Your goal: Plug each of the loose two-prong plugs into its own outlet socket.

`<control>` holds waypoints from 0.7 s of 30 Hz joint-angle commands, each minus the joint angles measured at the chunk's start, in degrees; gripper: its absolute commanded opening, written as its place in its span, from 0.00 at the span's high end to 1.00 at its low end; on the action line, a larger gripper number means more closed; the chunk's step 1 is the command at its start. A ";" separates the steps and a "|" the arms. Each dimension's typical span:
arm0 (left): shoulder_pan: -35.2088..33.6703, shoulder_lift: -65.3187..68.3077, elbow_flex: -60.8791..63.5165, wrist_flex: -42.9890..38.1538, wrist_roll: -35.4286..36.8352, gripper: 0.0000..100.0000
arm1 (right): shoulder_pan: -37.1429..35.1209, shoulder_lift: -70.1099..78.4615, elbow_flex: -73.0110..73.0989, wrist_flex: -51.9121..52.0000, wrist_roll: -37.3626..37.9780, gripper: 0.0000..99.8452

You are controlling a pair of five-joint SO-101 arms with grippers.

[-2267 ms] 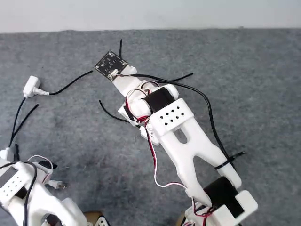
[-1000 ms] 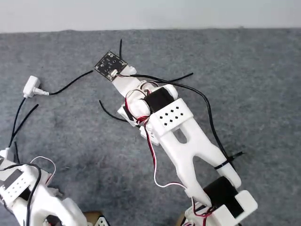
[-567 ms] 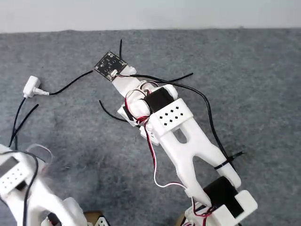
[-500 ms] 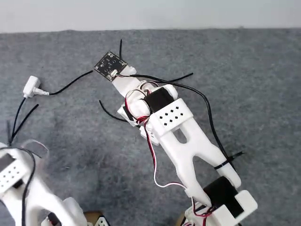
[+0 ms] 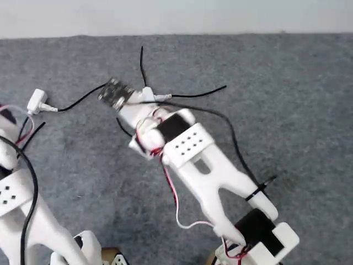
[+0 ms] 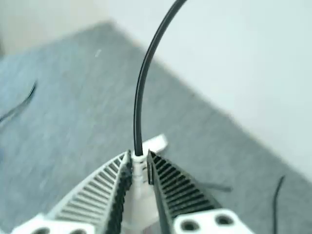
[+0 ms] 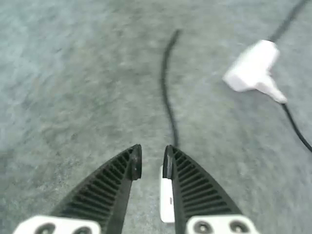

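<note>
My left gripper [image 6: 139, 168] is shut on a white plug [image 6: 140, 197] whose black cable [image 6: 146, 83] rises from between the fingers. It hangs above the grey carpet; the left arm [image 5: 16, 193] is at the left edge in the high view. My right gripper [image 7: 152, 161] hovers low over the carpet with its jaws a narrow gap apart and nothing between them. A small white piece [image 7: 166, 201] shows by one finger. A white socket [image 5: 37, 100] lies at the far left on a black cable. Another white plug [image 5: 149, 95] lies beside the right arm [image 5: 182, 141].
Loose black cables [image 5: 193, 95] trail over the carpet [image 5: 287, 99] around the right arm, one [image 7: 168, 87] running straight ahead of the right gripper. A pale wall [image 5: 176, 16] borders the far edge. Open carpet lies to the right.
The left arm has risen along the left edge. The right arm has swung left and nearer, uncovering the white plug beside it.
</note>
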 commanded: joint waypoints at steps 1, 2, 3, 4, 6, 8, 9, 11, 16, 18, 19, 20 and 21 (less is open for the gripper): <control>5.71 -0.97 -9.27 -5.27 0.44 0.99 | -2.07 -0.84 0.97 -3.21 1.41 0.91; 7.03 -0.97 -10.86 -5.89 0.44 0.99 | -2.07 -1.01 1.67 -3.91 1.32 0.91; 8.44 -0.97 -12.26 -6.51 0.35 0.99 | -2.07 -1.10 2.20 -4.79 1.14 0.91; 9.76 -0.97 -13.41 -7.21 0.35 0.99 | -1.98 -1.10 2.46 -5.41 1.14 0.91; 13.01 -0.97 -15.25 -8.70 0.35 0.99 | -1.71 -1.10 2.64 -6.37 1.05 0.91; 16.26 -1.05 -16.48 -10.64 -1.14 0.99 | -1.71 -1.01 2.64 -6.99 1.05 0.91; 17.85 -1.23 -16.75 -11.87 -2.11 0.99 | -1.71 -1.01 2.64 -7.52 1.05 0.91; 21.10 -1.41 -17.54 -15.21 -3.87 0.99 | -1.71 -0.66 2.64 -8.75 0.97 0.91; 25.85 -1.41 -23.25 -21.89 -9.41 0.99 | -1.63 -0.92 4.22 -14.11 1.05 0.91; 27.69 -1.41 -24.92 -22.42 -12.04 0.99 | -0.66 -1.01 5.01 -16.66 1.05 0.91; 28.48 -1.41 -25.45 -22.42 -13.19 0.99 | -0.31 -1.01 5.19 -17.89 1.23 0.91; 29.27 -1.41 -25.98 -22.42 -14.24 0.99 | 0.31 -1.01 5.27 -18.86 1.32 0.91; 30.07 -1.41 -26.59 -22.42 -15.12 0.99 | 1.01 -1.10 5.36 -19.91 1.32 0.91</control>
